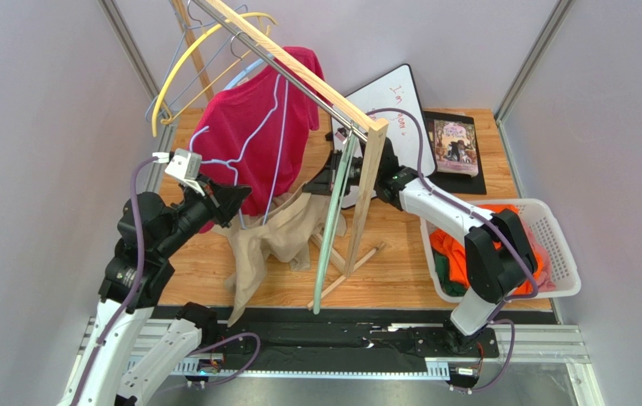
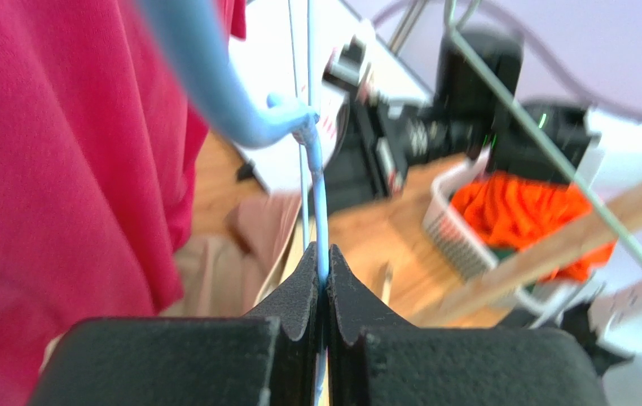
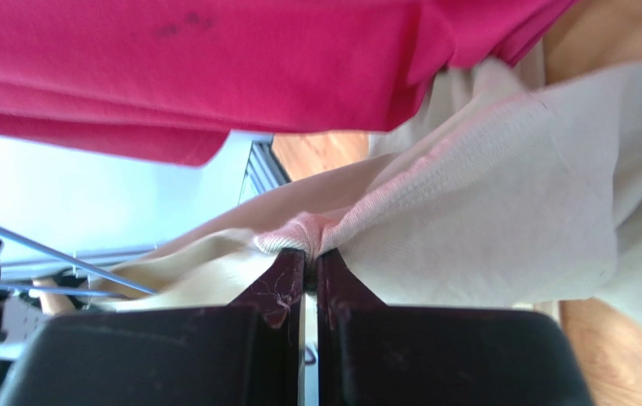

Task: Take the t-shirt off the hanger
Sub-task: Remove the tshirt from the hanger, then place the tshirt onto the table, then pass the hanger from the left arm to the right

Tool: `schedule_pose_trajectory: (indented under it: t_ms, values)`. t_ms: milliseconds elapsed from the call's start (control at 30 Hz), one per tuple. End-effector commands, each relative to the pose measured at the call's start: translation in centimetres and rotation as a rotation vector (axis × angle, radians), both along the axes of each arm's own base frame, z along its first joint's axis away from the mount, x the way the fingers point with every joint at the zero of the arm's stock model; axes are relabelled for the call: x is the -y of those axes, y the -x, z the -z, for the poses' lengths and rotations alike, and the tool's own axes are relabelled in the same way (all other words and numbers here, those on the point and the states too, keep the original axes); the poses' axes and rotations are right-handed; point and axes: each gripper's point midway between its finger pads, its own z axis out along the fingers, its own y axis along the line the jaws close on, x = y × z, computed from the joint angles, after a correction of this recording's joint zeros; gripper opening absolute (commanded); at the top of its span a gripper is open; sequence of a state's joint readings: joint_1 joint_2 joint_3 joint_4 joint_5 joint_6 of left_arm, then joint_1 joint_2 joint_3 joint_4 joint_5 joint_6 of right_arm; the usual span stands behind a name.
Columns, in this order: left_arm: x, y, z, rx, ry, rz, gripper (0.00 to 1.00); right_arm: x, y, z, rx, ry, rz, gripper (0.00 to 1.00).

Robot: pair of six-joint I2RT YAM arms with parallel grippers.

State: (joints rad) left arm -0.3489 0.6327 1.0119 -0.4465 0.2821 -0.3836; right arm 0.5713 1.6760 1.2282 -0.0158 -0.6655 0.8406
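Two robot arms work a beige t-shirt (image 1: 273, 241) off a blue hanger (image 2: 320, 194) under a clothes rack (image 1: 299, 72)
The left pincer (image 2: 326, 275) is clamped tight on the hanger's thin wire, seemingly to steady it; the right pincer (image 3: 310, 254) is closed on a fold of beige fabric, likely to pull it free. Overhead, the t-shirt droops from the hanger onto the counter (image 1: 401, 262), beside a red shirt (image 1: 248, 127); only the wrist views show each grip

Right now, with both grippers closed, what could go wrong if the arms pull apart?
The right gripper pinches only a small fold of the beige t-shirt, so the cloth may slip out. The left gripper holds the blue hanger beside the red shirt; pulling could drag that too.
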Motion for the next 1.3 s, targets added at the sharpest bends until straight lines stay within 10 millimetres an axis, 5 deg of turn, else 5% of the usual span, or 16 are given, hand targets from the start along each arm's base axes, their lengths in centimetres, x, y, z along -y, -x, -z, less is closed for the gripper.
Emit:
schedule_pose_trajectory:
  t_ms: [0, 67, 133, 333, 467, 733, 900, 1100, 1267]
  values:
    - [1.0, -2.0, -7.0, 0.19, 0.234, -0.006, 0.0, 0.1, 0.9, -3.5, 0.076, -0.087, -0.024, 0.0]
    - [1.2, -2.0, -8.1, 0.183, 0.208, 0.005, 0.0, 0.2, 1.1, -3.3, 0.087, -0.07, -0.028, 0.0]
    - [1.1, -2.6, -6.5, 0.112, 0.14, -0.009, 0.0, 0.4, 1.0, -3.3, 0.099, -0.053, -0.021, 0.0]
    - [0.5, 0.6, -5.5, 0.07, -0.032, 0.056, 0.0, 1.3, -0.2, -1.9, 0.128, 0.045, 0.032, 0.08]
    - [-1.0, 2.2, -5.0, 0.022, -0.134, 0.038, 0.0, 2.4, -1.4, -1.7, 0.153, 0.081, 0.074, 0.48]
    - [1.9, 1.5, -1.8, -0.174, -0.131, 0.184, 0.0, 5.0, -3.0, -5.2, 0.211, 0.014, 0.106, 0.72]
    - [5.1, -0.2, -0.2, -0.267, -0.064, 0.321, 0.0, 7.2, -3.9, -7.1, 0.272, -0.128, 0.122, 0.75]
    - [6.2, -2.9, 1.7, -0.356, -0.012, 0.29, 0.0, 5.7, -3.0, -8.1, 0.25, -0.31, 0.053, 0.68]
    - [7.6, -3.3, 2.6, -0.397, 0.044, 0.352, 0.0, 4.7, -3.6, -7.5, 0.204, -0.362, 0.047, 0.63]
